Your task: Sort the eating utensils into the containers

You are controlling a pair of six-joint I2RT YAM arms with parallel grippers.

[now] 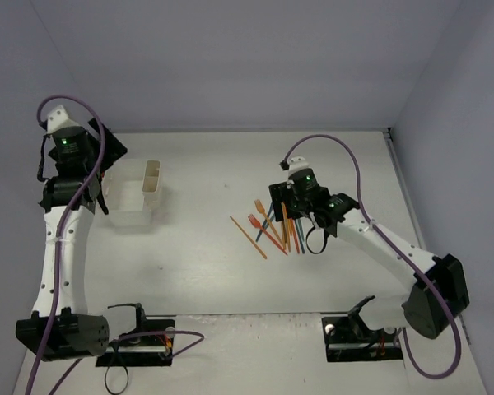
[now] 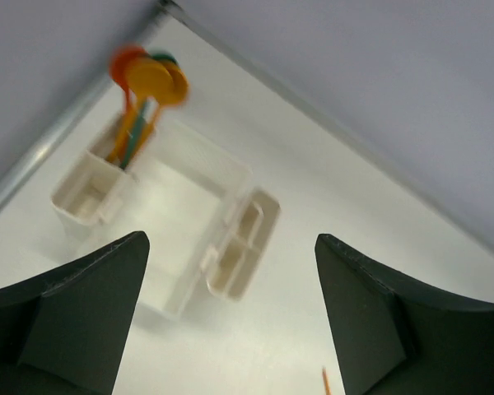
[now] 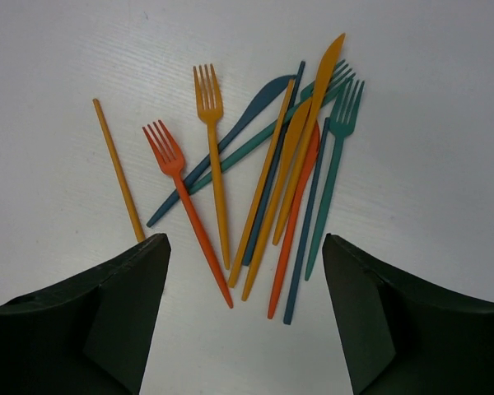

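— Entry one: we log an orange stick [image 3: 119, 169] lying apart at the left, with a red fork [image 3: 185, 214] and a yellow fork [image 3: 214, 156] beside it.

— Entry two: we log a crossed heap of blue, teal and orange utensils [image 3: 300, 164] on the white table [image 3: 445, 99]. Our right gripper [image 3: 243, 247] is spread wide above the handle ends, holding nothing.

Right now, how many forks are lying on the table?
4. A yellow plastic fork and an orange plastic fork lie on the left. A teal plastic fork and a second teal fork lie on the right. Overlapping utensils might hide another.
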